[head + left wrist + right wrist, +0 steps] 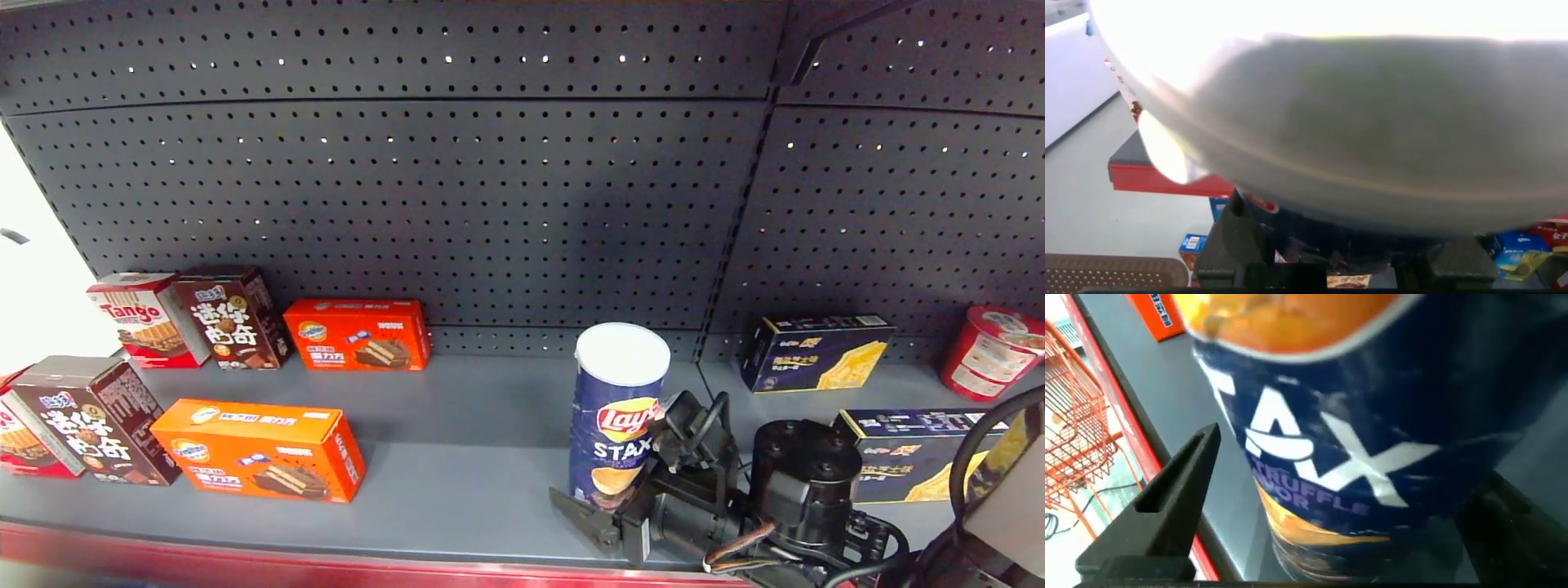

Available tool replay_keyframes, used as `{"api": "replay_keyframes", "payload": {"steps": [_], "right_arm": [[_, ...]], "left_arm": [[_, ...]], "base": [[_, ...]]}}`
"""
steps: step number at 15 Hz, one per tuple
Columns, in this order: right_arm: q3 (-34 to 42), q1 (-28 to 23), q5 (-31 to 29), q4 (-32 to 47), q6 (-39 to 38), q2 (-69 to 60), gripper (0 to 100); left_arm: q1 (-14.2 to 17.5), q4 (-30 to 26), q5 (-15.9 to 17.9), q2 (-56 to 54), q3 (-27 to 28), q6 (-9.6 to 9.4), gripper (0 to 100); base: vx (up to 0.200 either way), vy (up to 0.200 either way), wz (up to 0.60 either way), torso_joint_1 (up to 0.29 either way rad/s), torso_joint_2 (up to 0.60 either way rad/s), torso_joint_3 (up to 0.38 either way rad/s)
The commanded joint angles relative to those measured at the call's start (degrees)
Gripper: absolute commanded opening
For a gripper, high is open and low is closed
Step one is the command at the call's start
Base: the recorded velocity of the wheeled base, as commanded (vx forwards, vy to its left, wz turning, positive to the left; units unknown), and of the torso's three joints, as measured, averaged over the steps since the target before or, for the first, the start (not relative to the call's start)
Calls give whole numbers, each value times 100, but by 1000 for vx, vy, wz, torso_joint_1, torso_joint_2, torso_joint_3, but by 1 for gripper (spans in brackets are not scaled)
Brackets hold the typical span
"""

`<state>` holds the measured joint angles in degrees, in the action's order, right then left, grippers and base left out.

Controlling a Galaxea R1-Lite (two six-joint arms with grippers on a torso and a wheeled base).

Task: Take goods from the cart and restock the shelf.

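Blue can (618,408) upright (lid up) | right hand (620,478) spread around it | left hand (1347,265) grip unclear

Head view: from above and in front, facing forward and down over the shelf (457,425). Right wrist view: low, very near the can (616,425); both views share can and shelf. Left wrist view: close against a pale rounded object (1331,122), with floor (1094,204) beyond.

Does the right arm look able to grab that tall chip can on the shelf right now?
Probably yes. The right gripper sits open around the chip can, low down, with a finger on either side and nothing else between. The can stands upright on the shelf.
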<state>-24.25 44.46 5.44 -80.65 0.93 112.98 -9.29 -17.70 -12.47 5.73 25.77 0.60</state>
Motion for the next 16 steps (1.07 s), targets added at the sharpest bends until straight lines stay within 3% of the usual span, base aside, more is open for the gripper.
{"api": "replay_keyframes", "payload": {"steps": [1, 9, 13, 16], "right_arm": [[25, -7, -8, -21, 4, -127, 100], [983, -16, -113, -21, 30, -1200, 100], [1440, -227, -473, 182, 22, -2298, 100], [1625, -262, -552, 577, 197, -3001, 100]], "left_arm": [[-3, 3, -1, -2, 7, 2, 0], [-3, 12, 34, -2, 24, -7, 0], [-38, -5, 34, -2, 244, -60, 0], [-73, -5, 87, 200, 455, -297, 0]], "base": [[0, 0, 0, 0, 0, 0], [0, 0, 0, 0, 0, 0], [0, 0, 0, 0, 0, 0], [0, 0, 0, 0, 0, 0]]}}
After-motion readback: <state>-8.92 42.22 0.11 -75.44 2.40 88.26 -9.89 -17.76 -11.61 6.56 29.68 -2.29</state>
